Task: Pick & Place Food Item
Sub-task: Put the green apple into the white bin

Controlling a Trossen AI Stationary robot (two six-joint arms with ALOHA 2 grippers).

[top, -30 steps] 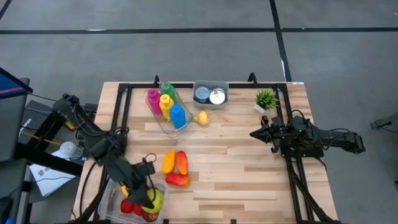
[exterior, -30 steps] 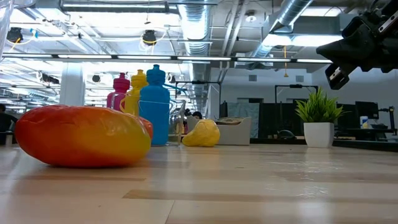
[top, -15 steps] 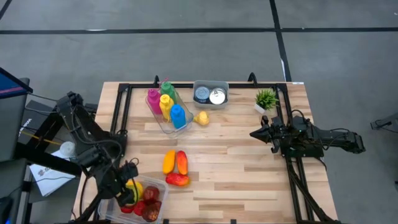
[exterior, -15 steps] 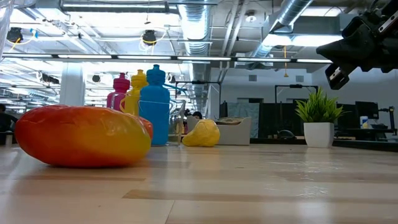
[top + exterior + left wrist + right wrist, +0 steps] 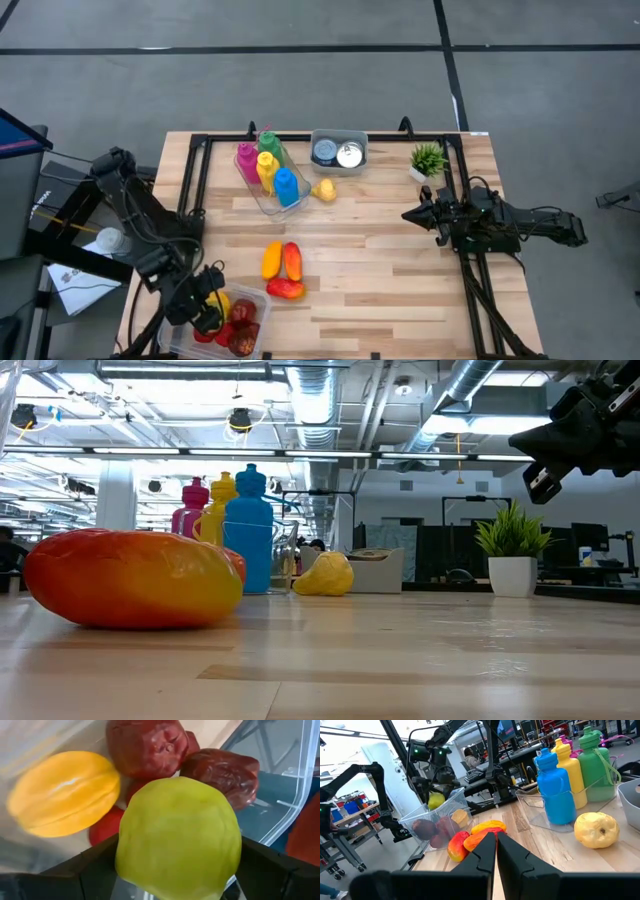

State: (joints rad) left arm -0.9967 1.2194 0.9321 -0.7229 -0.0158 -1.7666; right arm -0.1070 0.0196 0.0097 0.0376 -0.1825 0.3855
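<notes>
A yellow-green round fruit sits between the fingers of my left gripper, which is shut on it. The gripper hangs over a clear plastic bin at the table's near left corner. The bin holds dark red fruits, a yellow fruit and red ones. The right wrist view shows the green fruit above the bin's rim. My right gripper is shut and hovers by the table's right side. My left gripper pinches the green fruit between its two fingers, one on each opposite side. The fingers slant down from the table's left side. The fruit is lifted clear, above the fruits in the bin.
Three orange and red fruits lie mid-table next to the bin. At the far side are coloured bottles in a clear tray, a yellow pear, a grey box with cans and a small potted plant.
My left gripper has swung toward the table's left edge over the bin, turning and tipping further down, with the green fruit still between its fingers.
</notes>
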